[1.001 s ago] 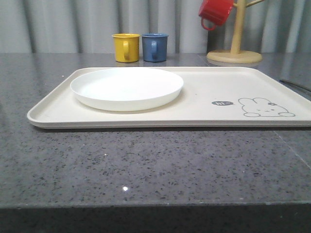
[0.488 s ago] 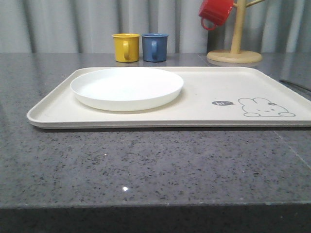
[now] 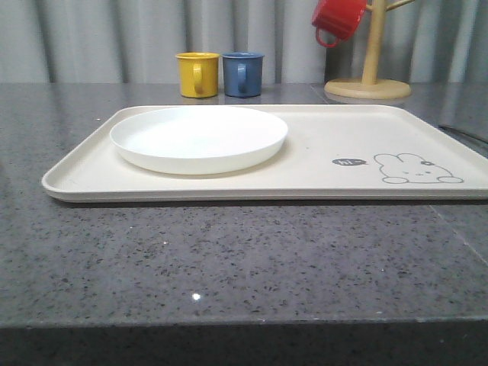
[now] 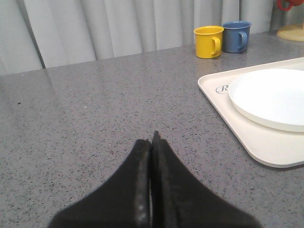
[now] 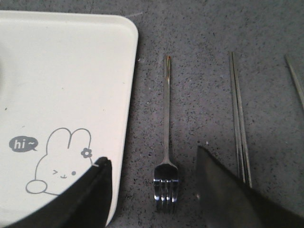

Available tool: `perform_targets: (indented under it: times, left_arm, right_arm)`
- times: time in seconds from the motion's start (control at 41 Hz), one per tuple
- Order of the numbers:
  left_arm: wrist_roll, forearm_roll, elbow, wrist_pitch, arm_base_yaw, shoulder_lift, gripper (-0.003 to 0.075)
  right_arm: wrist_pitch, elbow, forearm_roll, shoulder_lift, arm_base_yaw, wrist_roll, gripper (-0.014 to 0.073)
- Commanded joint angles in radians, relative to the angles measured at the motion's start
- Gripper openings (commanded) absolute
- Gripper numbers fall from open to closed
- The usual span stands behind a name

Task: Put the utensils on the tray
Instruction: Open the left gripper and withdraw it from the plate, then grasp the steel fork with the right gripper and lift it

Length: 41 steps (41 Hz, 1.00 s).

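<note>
Plate: the plate (image 3: pixel 199 138) already sits on the left part of the tray (image 3: pixel 320 179), flat and settled.
Tray: it lies on the grey counter (image 3: pixel 229 259), rabbit drawing on its right part, bare space around it for cutlery.
Fork: the fork (image 5: pixel 165 137) lies on the counter just beside the tray's right edge, parallel to that edge, not touching it.
Chopsticks: the chopsticks (image 5: pixel 239 118) lie side by side further right of the fork; one more slim metal piece shows at the frame edge, too little of it to name.
Right end effector: the right end effector (image 5: pixel 152 183) hangs wide open and empty above the fork, its fingers straddling the tined end.
Left end effector: the left end effector (image 4: pixel 151 156) is pressed closed on nothing, low over bare counter left of the tray.
Step in hand: looks like the fork pick.
Doing it well: I'd centre on the handle rather than the tines, come straight down, close across the narrow width, then lift level before carrying it left over the rim.
Risk: a thin flat handle could skid on the stone.
</note>
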Motion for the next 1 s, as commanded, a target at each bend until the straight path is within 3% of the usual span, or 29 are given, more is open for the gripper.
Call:
perform_targets:
  times: [0.0, 0.293, 0.708, 0.976]
  left_arm:
    - [-0.009, -0.001, -0.025, -0.084, 0.003, 0.011, -0.0018]
    - [-0.009, -0.001, -0.025, -0.084, 0.003, 0.011, -0.0018]
    - [-0.009, -0.001, -0.025, -0.084, 0.003, 0.011, -0.0018]
    - [-0.009, -0.001, -0.025, -0.084, 0.003, 0.011, -0.0018]
  right_arm:
    - [0.004, -0.096, 0.000, 0.075, -0.007, 0.000, 0.0420]
    - [0.056, -0.223, 0.000, 0.271, -0.020, 0.003, 0.0420]
    - [0.043, -0.228, -0.004, 0.412, -0.028, 0.003, 0.0418]
    - [0.030, -0.228, -0.005, 0.474, -0.028, 0.003, 0.0336]
